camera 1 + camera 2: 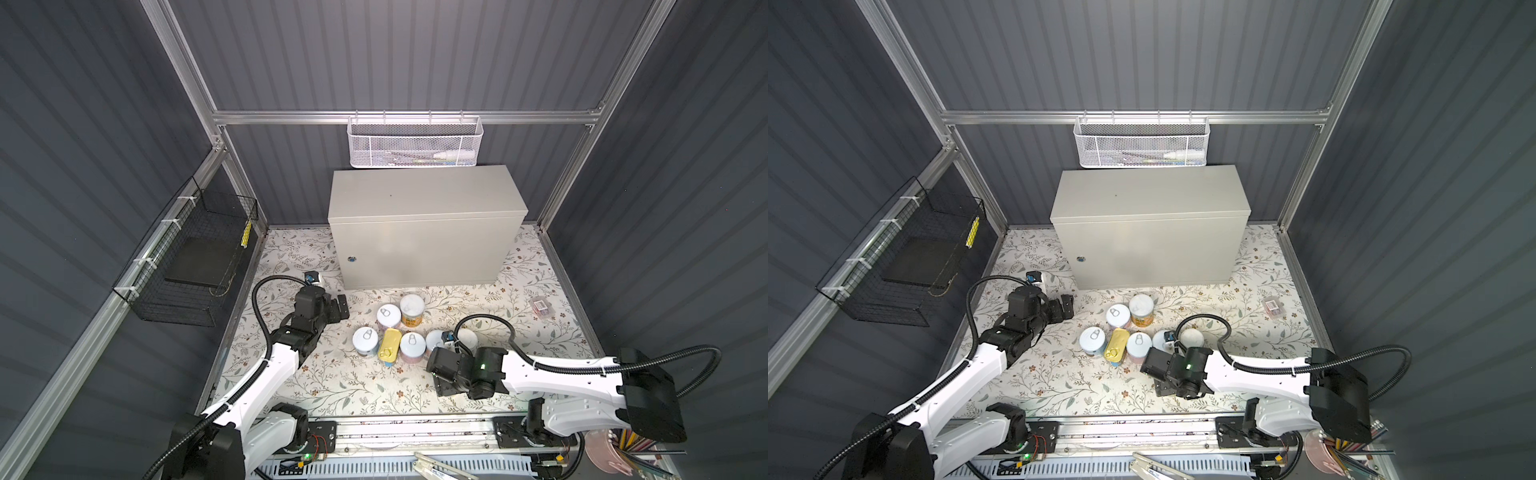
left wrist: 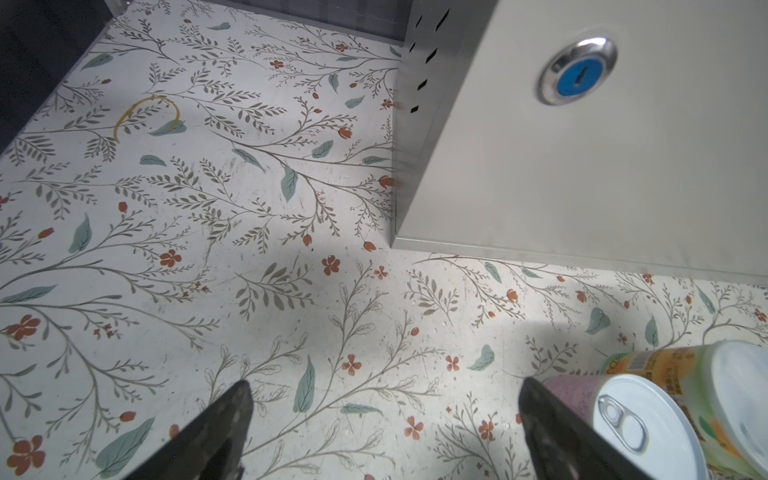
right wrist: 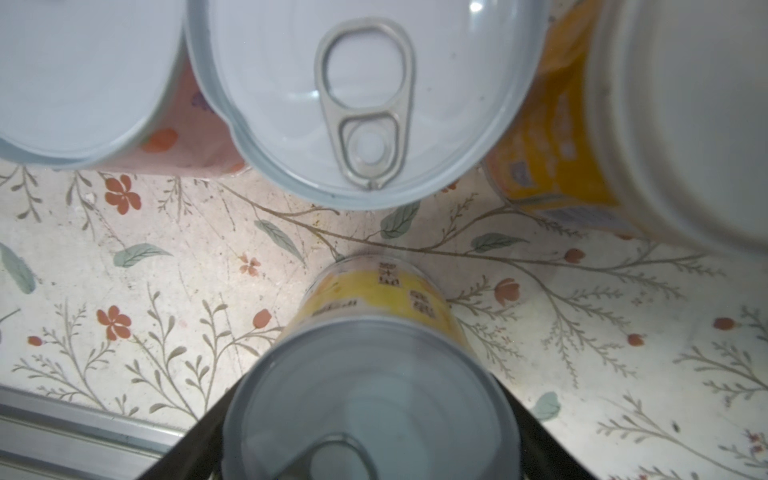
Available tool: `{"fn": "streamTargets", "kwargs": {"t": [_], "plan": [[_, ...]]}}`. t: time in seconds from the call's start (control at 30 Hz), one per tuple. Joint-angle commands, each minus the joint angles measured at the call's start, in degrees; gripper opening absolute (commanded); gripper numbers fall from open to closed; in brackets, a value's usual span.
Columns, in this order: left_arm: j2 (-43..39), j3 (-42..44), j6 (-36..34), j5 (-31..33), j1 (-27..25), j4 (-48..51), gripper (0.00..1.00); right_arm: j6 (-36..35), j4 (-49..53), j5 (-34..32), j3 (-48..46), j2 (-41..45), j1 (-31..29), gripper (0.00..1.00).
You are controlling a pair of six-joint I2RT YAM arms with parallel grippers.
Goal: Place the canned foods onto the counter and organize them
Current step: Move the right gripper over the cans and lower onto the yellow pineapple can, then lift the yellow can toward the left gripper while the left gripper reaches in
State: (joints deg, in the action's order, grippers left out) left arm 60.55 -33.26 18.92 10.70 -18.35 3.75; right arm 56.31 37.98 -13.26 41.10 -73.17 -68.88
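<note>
Right gripper (image 3: 370,386) is pinching 1 yellow can (image 3: 374,357); left gripper (image 2: 386,384) is hovering spread above the mat (image 2: 249,249), beside 1 pull-tab can (image 2: 636,424).

Dark grey ribbed walls (image 1: 395,54) and aluminium framing (image 1: 291,117) enclose a brightly lit, floral-patterned tabletop (image 1: 332,386).

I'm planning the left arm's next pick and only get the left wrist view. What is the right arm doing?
Observer: The right gripper has its fingers against both sides of a yellow-labelled can.
Operator: Is any can on the cabinet's top yet?
Observer: None. In both top views the top of the grey cabinet is bare.
</note>
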Motion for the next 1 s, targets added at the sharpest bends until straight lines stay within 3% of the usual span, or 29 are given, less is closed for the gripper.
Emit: {"fn": "streamTargets", "kwargs": {"t": [0.0,0.53,0.97], "plan": [[-0.19,0.25,0.15,-1.70,-0.21,-0.58,1.00,-0.56,-0.97,0.24,0.88,1.62,0.72,0.63],[0.39,0.44,-0.02,-1.56,-0.28,-1.11,1.00,-4.80,-2.03,4.24,1.49,8.53,7.22,0.59],[0.75,0.52,0.20,-3.68,-0.28,-2.33,1.00,-12.85,-0.46,8.47,12.47,6.40,13.77,0.58]]}}
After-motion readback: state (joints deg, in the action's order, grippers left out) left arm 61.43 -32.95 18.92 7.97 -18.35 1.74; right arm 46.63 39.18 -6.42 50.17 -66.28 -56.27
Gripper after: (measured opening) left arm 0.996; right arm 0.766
